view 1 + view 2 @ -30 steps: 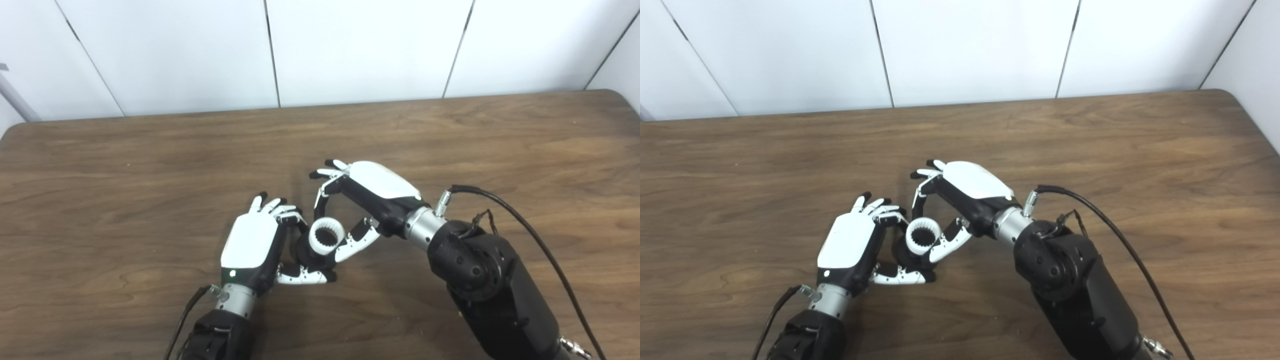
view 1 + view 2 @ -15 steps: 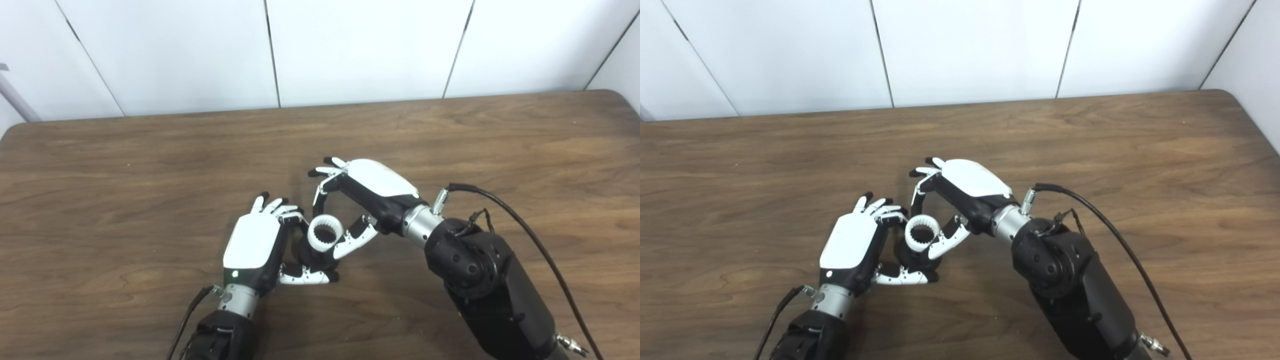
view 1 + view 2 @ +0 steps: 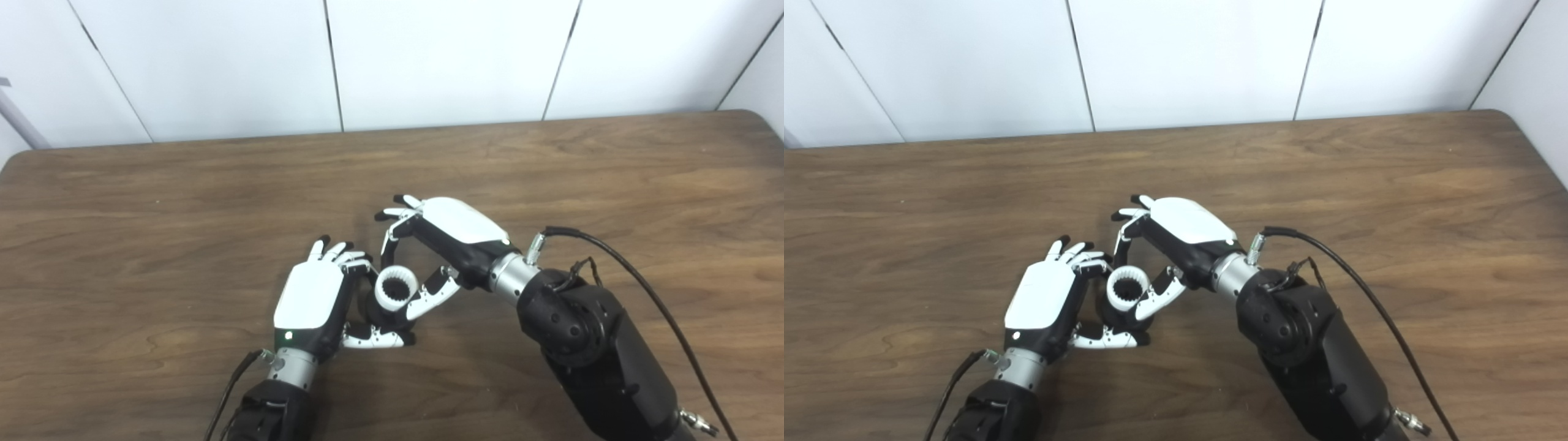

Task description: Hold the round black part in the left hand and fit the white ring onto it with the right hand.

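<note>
Entering from the bottom edge, the two black forearms converge just near of the table's [image 3: 153, 202] middle, the right one trailing a black cable [image 3: 637, 275]. Nearest is the left hand [image 3: 312, 300], back upward, its fingers [image 3: 343, 257] curled around the far side of the round black part [image 3: 383, 313] and its thumb wrapped beneath, so the part is gripped and kept low over the wood; whether it touches the table cannot be told. Sitting on top of that part is the white ring [image 3: 397, 288], toothed on its inner face, its opening tilted up toward the cameras. The right hand [image 3: 456, 236] arches over from the right: its thumb presses the ring's right flank and one fingertip comes down at the ring's far edge, pinching it between them, while the remaining fingers [image 3: 398, 211] stay spread and raised beyond.

Judging by this, the holding half is done and the ring is already brought to the black part, resting on or partly over it. How deep it has seated is hidden by the ring itself and the thumbs. What seems left is pressing it squarely home, then letting go.

Beyond the hands lie bare brown wood and then the white panelled wall [image 3: 441, 61].
</note>
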Controlling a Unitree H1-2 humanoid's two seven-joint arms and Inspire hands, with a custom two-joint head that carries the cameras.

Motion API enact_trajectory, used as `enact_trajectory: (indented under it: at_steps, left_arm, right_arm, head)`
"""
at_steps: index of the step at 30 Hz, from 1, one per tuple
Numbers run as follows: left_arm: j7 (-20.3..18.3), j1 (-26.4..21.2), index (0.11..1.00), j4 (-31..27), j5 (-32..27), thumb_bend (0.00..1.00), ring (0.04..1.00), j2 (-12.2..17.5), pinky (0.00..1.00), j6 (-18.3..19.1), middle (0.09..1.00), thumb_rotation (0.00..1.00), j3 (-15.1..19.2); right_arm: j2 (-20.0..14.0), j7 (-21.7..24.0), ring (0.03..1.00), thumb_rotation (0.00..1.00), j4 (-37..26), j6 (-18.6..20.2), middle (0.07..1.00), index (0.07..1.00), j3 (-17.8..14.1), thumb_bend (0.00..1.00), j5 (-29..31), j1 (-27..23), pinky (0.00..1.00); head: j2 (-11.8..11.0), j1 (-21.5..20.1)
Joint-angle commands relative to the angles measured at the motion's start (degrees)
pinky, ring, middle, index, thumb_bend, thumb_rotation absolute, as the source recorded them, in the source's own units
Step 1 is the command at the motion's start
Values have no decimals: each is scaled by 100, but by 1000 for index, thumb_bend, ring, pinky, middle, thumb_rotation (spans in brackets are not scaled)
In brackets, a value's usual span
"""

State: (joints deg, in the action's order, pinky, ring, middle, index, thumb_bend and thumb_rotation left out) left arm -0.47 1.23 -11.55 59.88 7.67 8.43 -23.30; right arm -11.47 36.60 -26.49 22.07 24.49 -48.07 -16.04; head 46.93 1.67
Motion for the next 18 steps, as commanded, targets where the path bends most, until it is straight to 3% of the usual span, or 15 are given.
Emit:
enact_trajectory:
  at_steps: [1, 18]
  left_arm:
    - [-54, -30, 484, 61, 68, 524, 893, -13, 1000, 35, 776, 54, -32]
    - [-80, -35, 484, 56, 99, 524, 896, -14, 1000, 60, 774, 54, -48]
  right_arm:
    - [1, -129, 996, 137, -27, -208, 891, 482, -6, 525, 29, -121, 1000]
    - [-29, -237, 999, 138, 76, -327, 894, 482, 17, 525, 58, -44, 1000]
  head:
    - [6, 4]
    - [17, -5]
